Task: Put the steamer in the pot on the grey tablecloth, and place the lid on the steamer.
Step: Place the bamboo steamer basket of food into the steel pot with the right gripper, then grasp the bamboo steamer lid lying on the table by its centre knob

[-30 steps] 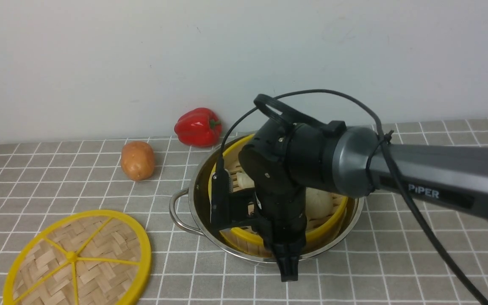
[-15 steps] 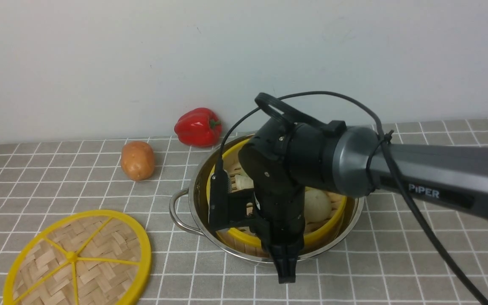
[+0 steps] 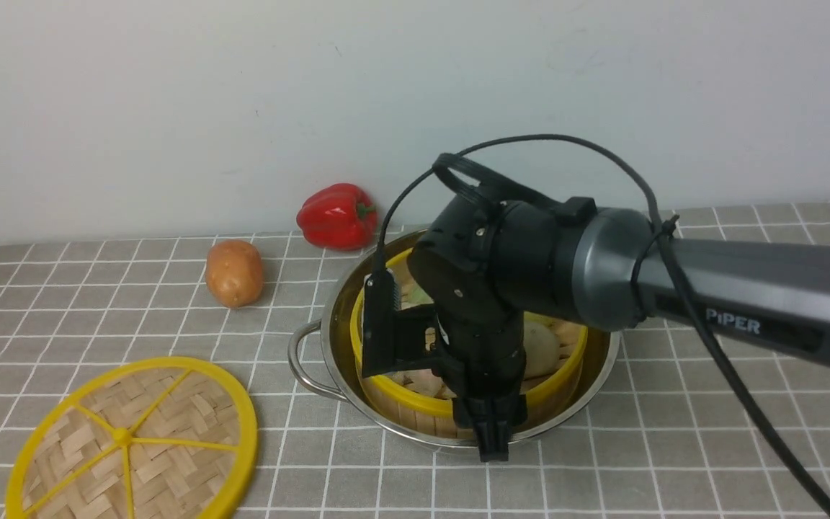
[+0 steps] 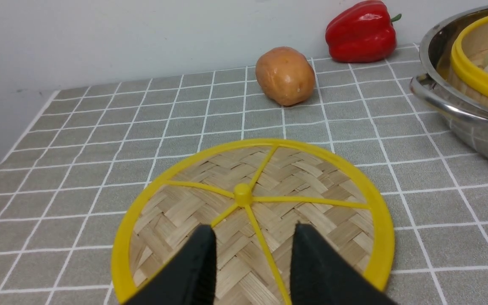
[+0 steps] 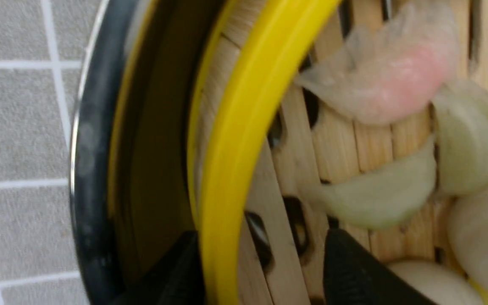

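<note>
Between the right pincer's (image 5: 264,237) spread jaws: the steamer's (image 3: 572,347) yellow top rim. One finger is inside by the dumplings (image 5: 379,190), one outside in the gap to the pot (image 3: 298,364) wall. Not clamped. Steamer sits in pot on grey tablecloth (image 3: 674,447). To clear well, lift straight up so no finger hooks the rim. Left pincer (image 4: 252,237) open, empty. Lid (image 4: 269,178) flat on the cloth just under and ahead of it.
</note>
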